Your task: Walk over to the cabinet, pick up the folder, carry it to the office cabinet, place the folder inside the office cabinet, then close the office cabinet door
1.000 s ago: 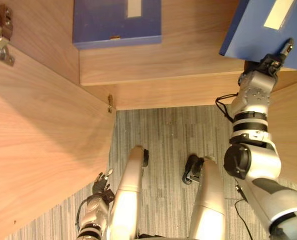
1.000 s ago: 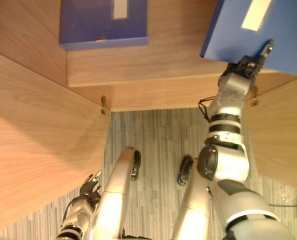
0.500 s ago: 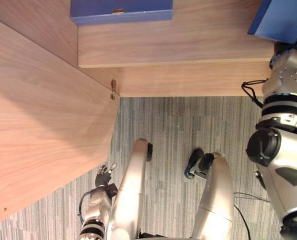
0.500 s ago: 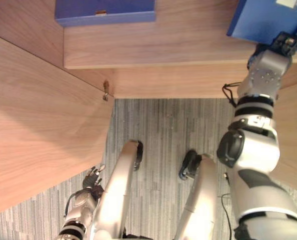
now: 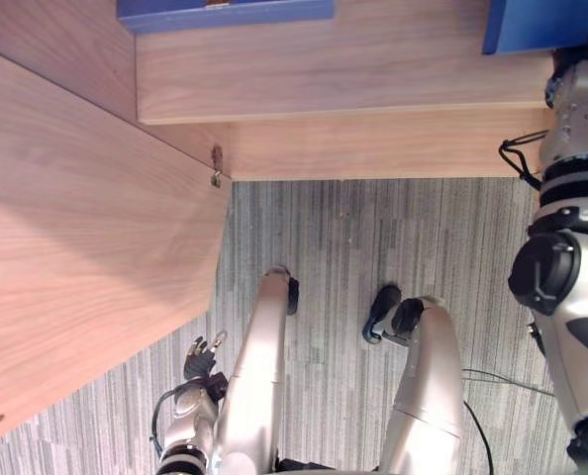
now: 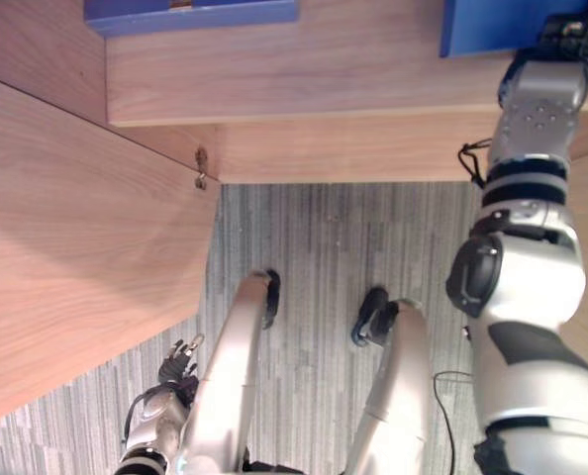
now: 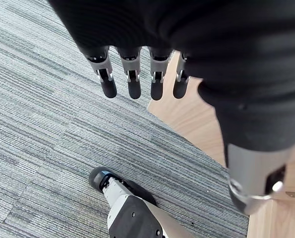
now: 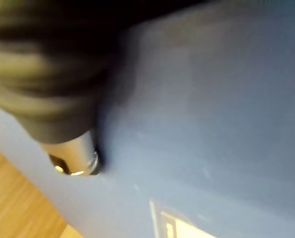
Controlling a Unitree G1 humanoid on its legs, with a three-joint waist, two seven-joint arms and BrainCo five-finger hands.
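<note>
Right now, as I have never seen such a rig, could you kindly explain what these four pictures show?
This is a humanoid robot with silver arms and fingered hands. The two eye views come from a stereo camera on its head, looking down; each wrist view comes from a camera on that arm. Ahead stands a light wooden cabinet shelf, its wooden door swung open on the robot's left, above grey striped carpet. A flat dark-blue folder lies on the shelf. The right hand is up against a second blue folder at the shelf's right end; its grip is hidden. The left hand hangs low and open, holding nothing.
</note>
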